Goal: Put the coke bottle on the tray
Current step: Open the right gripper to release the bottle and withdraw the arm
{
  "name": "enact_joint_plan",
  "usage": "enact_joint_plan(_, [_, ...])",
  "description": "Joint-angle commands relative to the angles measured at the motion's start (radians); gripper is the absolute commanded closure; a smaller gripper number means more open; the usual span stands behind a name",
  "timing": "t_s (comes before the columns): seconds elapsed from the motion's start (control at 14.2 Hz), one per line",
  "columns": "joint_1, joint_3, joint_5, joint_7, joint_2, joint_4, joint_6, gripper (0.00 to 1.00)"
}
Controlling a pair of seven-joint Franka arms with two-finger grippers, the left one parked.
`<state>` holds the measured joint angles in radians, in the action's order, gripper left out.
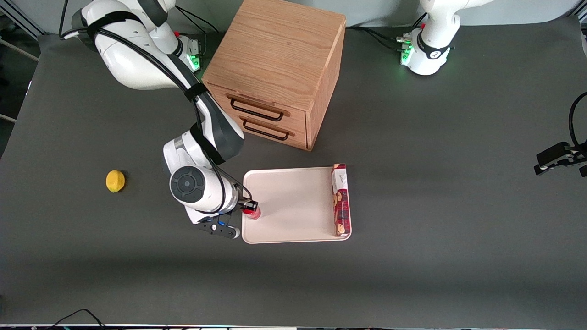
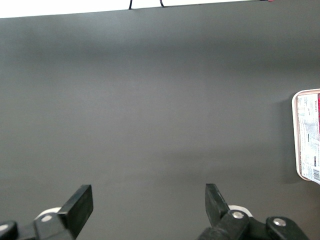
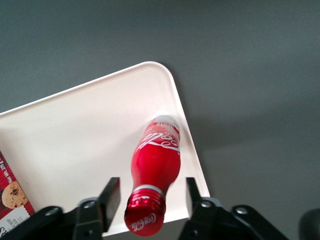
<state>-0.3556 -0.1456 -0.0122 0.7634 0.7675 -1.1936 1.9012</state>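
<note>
Here, a lemon (image 1: 115, 181) lies on the table (image 1: 458, 206) toward the working arm's end, at nine o'clock from the gripper (image 1: 250, 208). The gripper's jaws stand a little apart on either side of the coke bottle's (image 3: 155, 167) neck, not visibly pressing it. The bottle stands on the tray (image 1: 293, 206), at its edge. A cookie box (image 1: 340, 200) lies along the tray's three o'clock rim. A wooden drawer cabinet (image 1: 279, 68) sits at twelve o'clock.

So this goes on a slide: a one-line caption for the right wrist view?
Open gripper flanking the upright coke bottle standing on the tray.
</note>
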Motion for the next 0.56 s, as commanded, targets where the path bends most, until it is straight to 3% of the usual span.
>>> enact_joint_plan(0.0, [0.01, 0.0, 0.008, 0.008, -0.068, -0.003, -0.011, 0.0])
enact_joint_plan(0.14, [0.074, 0.0, 0.009, -0.054, -0.176, -0.003, -0.062, 0.0])
enact_joint_plan(0.49, [0.222, 0.001, 0.011, -0.223, -0.457, -0.017, -0.428, 0.0])
